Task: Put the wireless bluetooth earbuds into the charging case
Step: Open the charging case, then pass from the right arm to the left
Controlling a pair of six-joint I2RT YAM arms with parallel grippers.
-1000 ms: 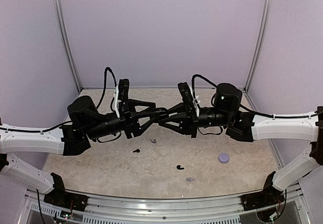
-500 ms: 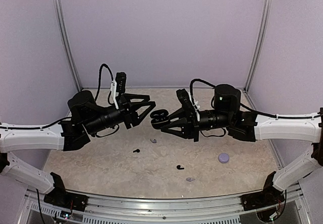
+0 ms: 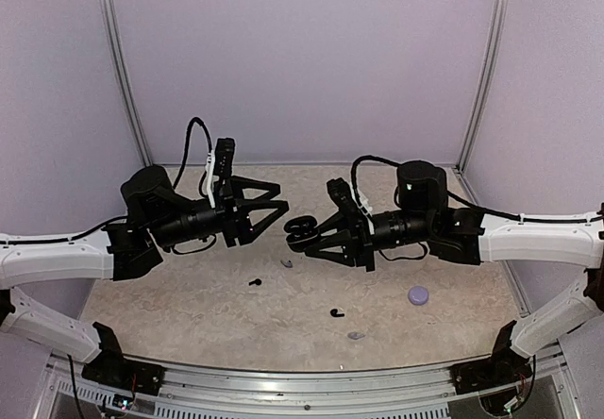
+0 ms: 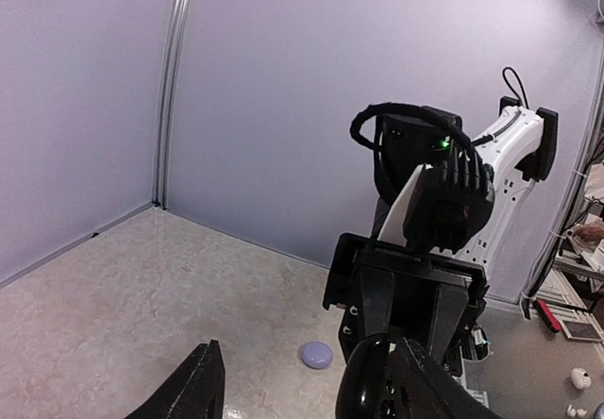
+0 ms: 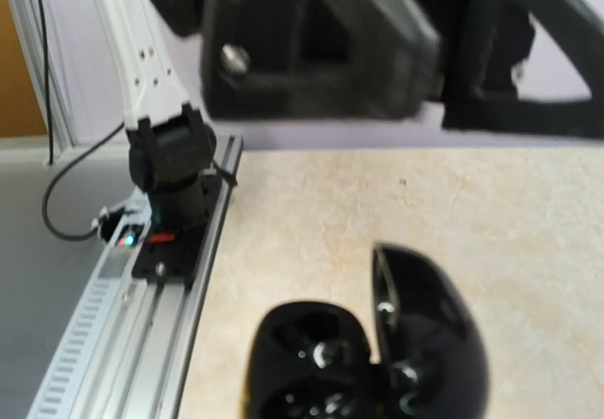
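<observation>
- Overhead view: the right gripper is closed on the black charging case and holds it in the air. The left gripper, at the case's 9 o'clock, is spread wide and empty.
- On the table, from 5 to 8 o'clock of the case, lie a black bud, a lavender bud, a second black bud and a second lavender bud.
- Left wrist view: our left fingers stand far apart with nothing between them.
- Right wrist view: the case's lid stands open. We cannot tell whether its wells are filled, and the right fingers are out of sight.
- We judge that the case is ready and no bud has been picked up. The left gripper must next descend and make a very fine pinch.
</observation>
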